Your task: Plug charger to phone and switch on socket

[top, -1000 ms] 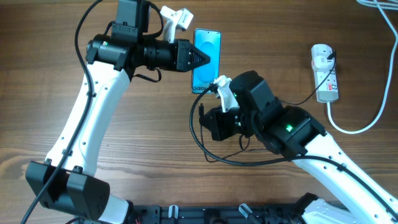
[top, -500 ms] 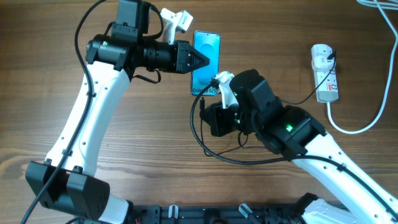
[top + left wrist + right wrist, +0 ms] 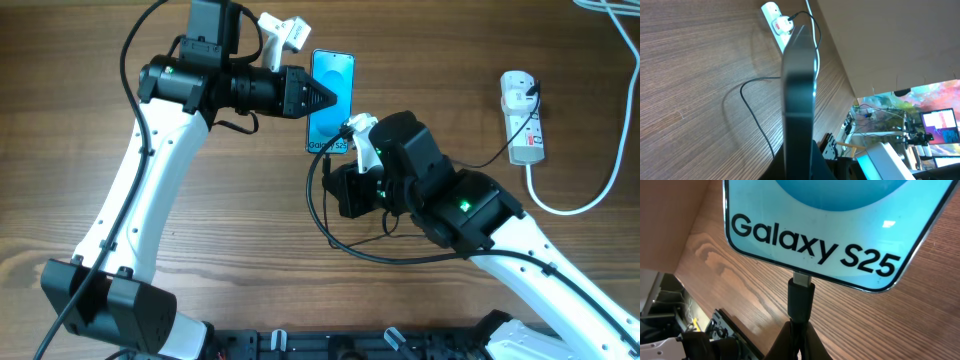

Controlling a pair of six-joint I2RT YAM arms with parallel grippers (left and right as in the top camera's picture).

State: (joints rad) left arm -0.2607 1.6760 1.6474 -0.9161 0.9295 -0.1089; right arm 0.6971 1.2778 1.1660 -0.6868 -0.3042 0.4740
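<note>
left gripper [image 3: 330, 97] clamped on the phone [image 3: 335, 68], right gripper [image 3: 799, 341] pinching the charger [image 3: 800, 297] at the phone's 6 o'clock end — plug not fully seated; socket [image 3: 524, 120] at 3 o'clock — switch untouched, i'd say.

Brown wood with thin wavy lines all over the table [image 3: 250, 230], smooth and only a little shiny. Shiny glass on the bright blue screen of the phone [image 3: 840, 210], with a smooth grey metal-looking edge, and dull black plastic on the tip of the charger [image 3: 801, 300]. Smooth white plastic on the socket [image 3: 524, 120] and on the long arm covers [image 3: 150, 190].
</note>
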